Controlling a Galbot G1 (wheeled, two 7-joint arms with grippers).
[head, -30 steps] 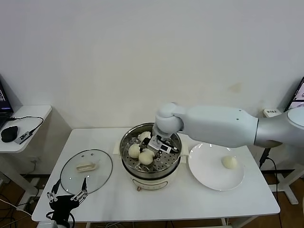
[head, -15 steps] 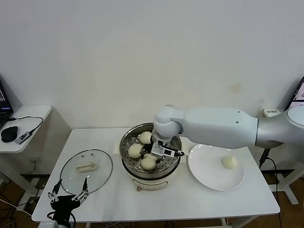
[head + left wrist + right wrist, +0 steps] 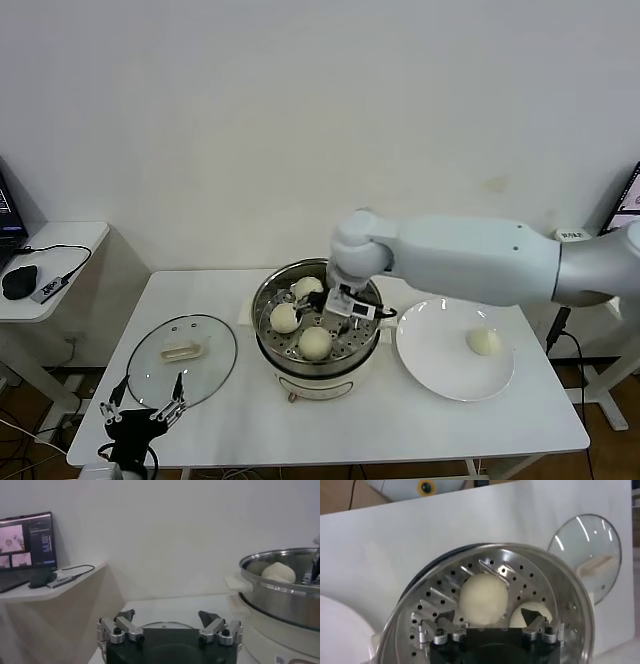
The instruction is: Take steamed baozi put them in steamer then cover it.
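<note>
Right gripper (image 3: 322, 312) hangs open over the round shiny stainless-steel steamer (image 3: 268, 330), three round cream-white baozi (image 3: 315, 342) below, none held

Three cream baozi (image 3: 315, 342) sit in the open steel steamer (image 3: 268, 345) mid-frame, a fourth (image 3: 484, 341) lies right, glass cover (image 3: 183, 358) flat lower left.

Head view looks down from afar; both wrist views (close in) share the steamer (image 3: 316, 330).
</note>
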